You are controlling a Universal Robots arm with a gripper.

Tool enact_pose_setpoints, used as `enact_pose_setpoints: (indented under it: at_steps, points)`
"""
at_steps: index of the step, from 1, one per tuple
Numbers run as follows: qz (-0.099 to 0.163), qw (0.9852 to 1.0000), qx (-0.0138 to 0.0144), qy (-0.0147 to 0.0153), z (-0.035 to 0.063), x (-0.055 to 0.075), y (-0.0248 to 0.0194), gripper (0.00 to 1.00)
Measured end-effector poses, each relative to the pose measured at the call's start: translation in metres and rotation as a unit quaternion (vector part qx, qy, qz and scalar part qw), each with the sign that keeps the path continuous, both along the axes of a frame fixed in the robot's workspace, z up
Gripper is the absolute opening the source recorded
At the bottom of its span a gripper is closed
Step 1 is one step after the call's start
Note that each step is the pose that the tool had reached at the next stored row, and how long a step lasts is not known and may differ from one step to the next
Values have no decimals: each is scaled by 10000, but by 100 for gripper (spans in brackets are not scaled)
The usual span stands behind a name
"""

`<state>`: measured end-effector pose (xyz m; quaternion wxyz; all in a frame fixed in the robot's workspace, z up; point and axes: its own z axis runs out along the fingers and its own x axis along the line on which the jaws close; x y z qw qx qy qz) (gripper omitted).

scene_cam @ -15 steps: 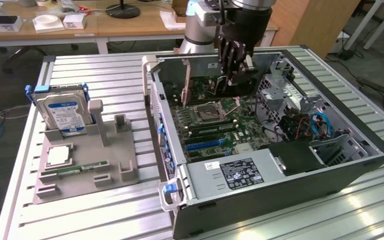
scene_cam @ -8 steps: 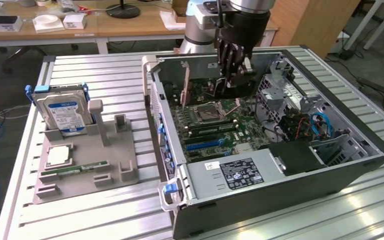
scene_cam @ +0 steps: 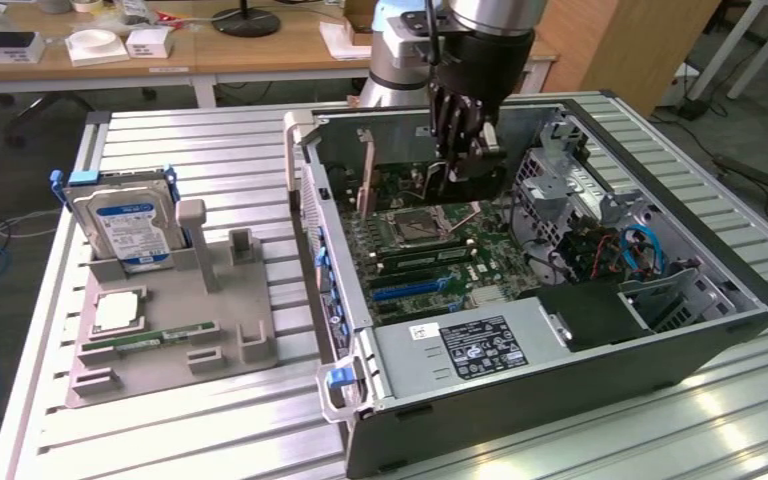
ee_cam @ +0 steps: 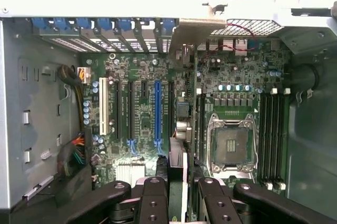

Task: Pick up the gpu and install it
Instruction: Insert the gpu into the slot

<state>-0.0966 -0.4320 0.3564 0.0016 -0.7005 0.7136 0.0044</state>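
**Operator:** What is sitting at the exterior view's left?

**Observer:** You are looking at a grey fixture (scene_cam: 171, 330) resting on the slatted table (scene_cam: 224, 440). A silver hard drive (scene_cam: 124, 222) with a blue label is standing upright in it. A square chip (scene_cam: 117, 312) and a green RAM stick (scene_cam: 152, 338) are lying flat nearer the camera.

**Operator:** And in the middle?

**Observer:** The open computer case (scene_cam: 518, 400) is lying on its side, with the motherboard (scene_cam: 478, 235) facing up. Your gripper (scene_cam: 467, 150) is reaching down into it near the rear wall.

**Operator:** Is it carrying anything?

**Observer:** Yes. Its 2 fingers (ee_cam: 155, 197) are clamping the gpu (ee_cam: 179, 153), which is showing edge-on in the wrist view. The card is standing just beside the long blue slot (ee_cam: 158, 111), on the side toward the empty CPU socket (ee_cam: 231, 142). Its metal bracket (ee_cam: 197, 28) is still short of the slot openings in the rear wall. I cannot tell whether the card is touching a slot.

**Operator:** And the exterior view's right?

**Observer:** Blue cables (scene_cam: 640, 248) are curling inside the case's far corner.
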Motion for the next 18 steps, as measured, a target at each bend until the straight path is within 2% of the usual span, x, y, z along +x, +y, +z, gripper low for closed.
enact_pose_setpoints:
  at_steps: [13,18]
  points:
    - [0,10000,0,0,-30,-23,-177,27]
    - [1,10000,1,-1,-61,-46,-218,27]
